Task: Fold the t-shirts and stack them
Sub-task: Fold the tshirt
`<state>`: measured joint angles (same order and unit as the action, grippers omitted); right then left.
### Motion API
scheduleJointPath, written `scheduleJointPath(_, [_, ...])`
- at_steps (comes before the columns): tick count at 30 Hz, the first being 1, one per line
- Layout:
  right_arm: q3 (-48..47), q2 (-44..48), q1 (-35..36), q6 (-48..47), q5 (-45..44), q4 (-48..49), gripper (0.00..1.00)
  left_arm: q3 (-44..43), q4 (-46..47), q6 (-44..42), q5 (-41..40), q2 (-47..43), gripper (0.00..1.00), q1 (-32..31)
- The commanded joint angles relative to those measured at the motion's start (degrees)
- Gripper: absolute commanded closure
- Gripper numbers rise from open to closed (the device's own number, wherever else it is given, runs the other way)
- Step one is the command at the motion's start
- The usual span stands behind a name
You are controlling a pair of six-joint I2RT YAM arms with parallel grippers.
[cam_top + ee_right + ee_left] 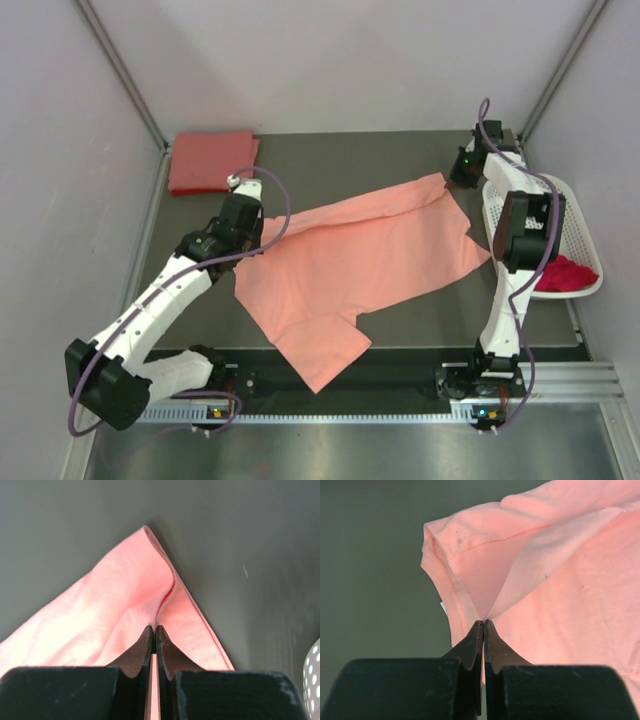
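Left claw (249, 236) is pinched tight on the salmon-pink tee (350, 260). In the left wrist view, the two fingers (476, 645) meet with a fold of cloth squeezed between them, right by a sleeve hem. Right claw (457, 178) is doing the same thing at the other end. Its wrist cam shows the jaws closed flat on a corner of that tee (115, 610), with the hemmed edge running off to the lower right of the frame.

From the top cam, the pink tee is spread out across the middle of the dark table (400, 150). It lies on a diagonal from the upper right down to the lower centre, fairly flat but with a crease running along its length. One sleeve sticks out toward the bottom edge, near the arm bases.

The coral-red tee (211, 161) sits folded into a neat rectangle in the upper left corner of the table, well apart from the pink one. The magenta-red tee (566, 275) is bunched up inside the white perforated basket (577, 205) at the right edge. A bit of that basket also peeks into the lower right of the right wrist view.
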<state>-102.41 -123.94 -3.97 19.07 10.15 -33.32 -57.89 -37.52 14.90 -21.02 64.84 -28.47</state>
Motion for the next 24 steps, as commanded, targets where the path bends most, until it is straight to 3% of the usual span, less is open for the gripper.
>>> scheduleJointPath(1, [0.8,2.4,-0.3,-1.6,-0.5,-0.4,1.00,0.3,-1.8,0.7,1.9,-1.8,1.00,-0.3])
scheduleJointPath(19, [3.8,4.0,-0.3,-3.1,-2.5,-1.0,1.00,1.8,-6.4,0.7,4.8,-3.2,1.00,-0.3])
scheduleJointPath(22, [4.4,4.0,-0.3,-3.3,-2.6,-1.5,0.96,2.0,-6.4,0.5,6.7,-3.0,1.00,-0.3])
scheduleJointPath(24, [4.5,3.9,-0.3,-3.6,-3.0,-2.3,0.94,1.6,-6.6,0.7,9.3,-2.9,0.90,-0.4])
